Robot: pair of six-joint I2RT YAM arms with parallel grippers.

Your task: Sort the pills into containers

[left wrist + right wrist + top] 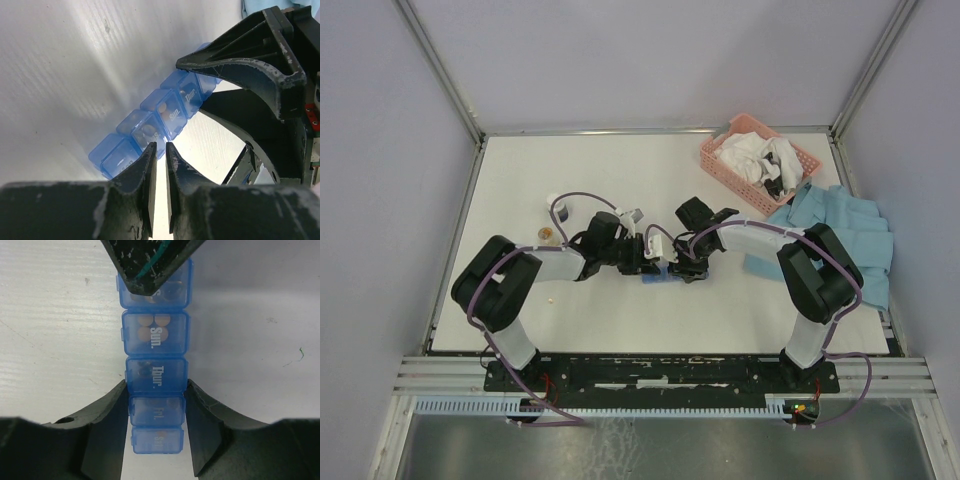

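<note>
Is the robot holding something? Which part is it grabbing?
Yes. The right hand squeezes the blue pill box by its two long sides, around the Fri. compartment. The left hand is shut with nothing seen in it.

We see the pill-organiser strip (155,335) as translucent blue plastic, smooth and glossy, with white lettering printed on its lids. The pills (144,333) showing through look matt, chalky orange. The fingers (107,415) of the right gripper (155,390) are matt black plastic, and those of the left gripper (161,150) look the same, scuffed with pale scratches. The table (50,340) is white, matt and faintly streaked. At far right, the basket (712,157) is pink slatted plastic holding crumpled white cloth (745,150); beside it lies soft light-blue cloth (850,235). The frame rails (440,70) are pale bare metal.
</note>
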